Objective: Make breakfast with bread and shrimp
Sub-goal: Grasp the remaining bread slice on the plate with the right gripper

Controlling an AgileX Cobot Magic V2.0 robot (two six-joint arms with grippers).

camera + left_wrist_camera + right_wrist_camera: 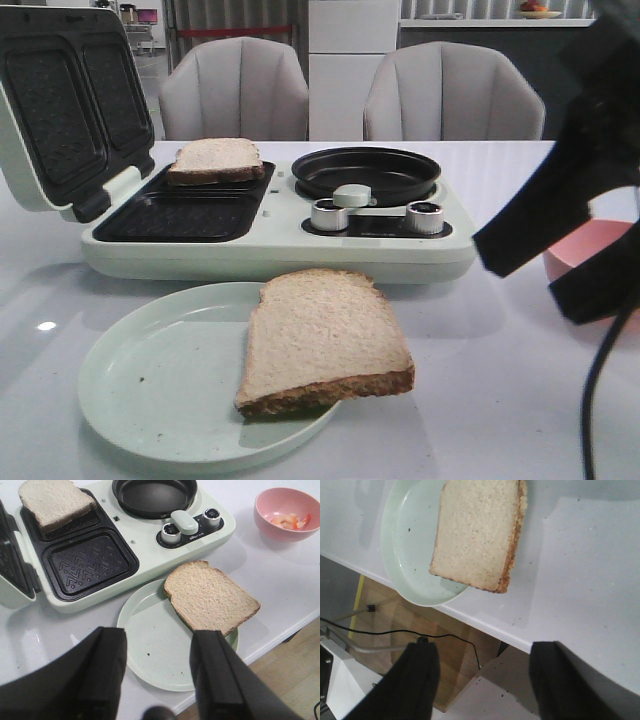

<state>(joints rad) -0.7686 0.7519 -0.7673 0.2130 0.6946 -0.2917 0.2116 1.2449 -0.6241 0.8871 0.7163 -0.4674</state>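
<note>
A: Start nearest. What's closest to the robot?

B: A pale green plate (150, 400) near the front edge of the tabletop (500, 400), with one slice of bread (325, 340) lying on it, its right side hanging past the rim. The left gripper (157, 670) hovers above the plate, fingers (107, 665) about half open and holding nothing.

A: And the right one?

B: The right gripper (482, 680) is raised over the tabletop's front edge, right of the plate. Its fingers (420, 675) are wider apart and empty; in the front view it shows only as a dark shape at the right.

A: Further back?

B: The breakfast maker (270, 245) stands behind the plate, lid (60, 110) swung open to the left. A second slice (215, 160) rests in the rear grill tray (215, 178); the front grill tray (180, 215) is bare. The round pan (365, 172) on its right side looks empty, with two silver knobs (330, 214) in front of it.

A: The shrimp?

B: In the pink bowl (287, 512), right of the appliance and well apart from the plate. A few orange-pink shrimp (290, 521) pieces lie inside.

A: So which step is this?

B: I judge one slice is placed and the shrimp untouched. Next likely calls for the right arm to reach down to the slice of bread on the plate. Small, curled shrimp pieces will need a careful, narrow pinch.
</note>
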